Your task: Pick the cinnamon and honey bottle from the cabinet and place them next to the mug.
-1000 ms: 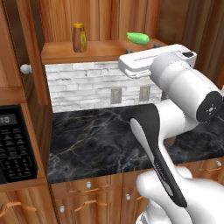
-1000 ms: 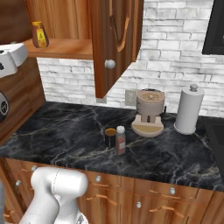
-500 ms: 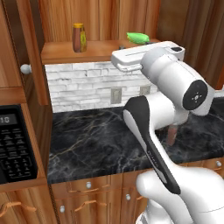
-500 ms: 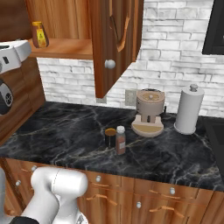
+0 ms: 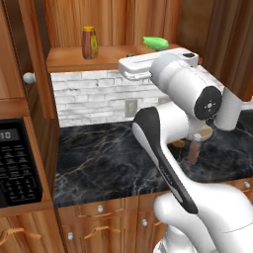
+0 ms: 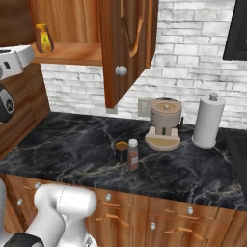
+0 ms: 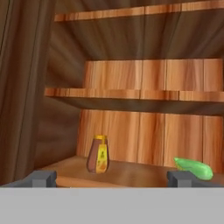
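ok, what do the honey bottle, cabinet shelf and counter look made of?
Honey bottle: probably glossy plastic, translucent amber with a yellow cap. Cabinet shelf: warm brown wood, visible grain, matte-looking. Counter: black stone, likely polished marble, going by the pale veining; it's a render, so that's a guess.

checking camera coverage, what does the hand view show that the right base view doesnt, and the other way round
Hand view alone: a green object lying on the cabinet's bottom shelf, two more shelf boards above it, and the two fingertips spread far apart.

Right base view alone: the cinnamon standing right beside the mug on the counter, a beige appliance, a paper towel roll and the open cabinet door.

Both: the honey bottle upright on the cabinet shelf, untouched.
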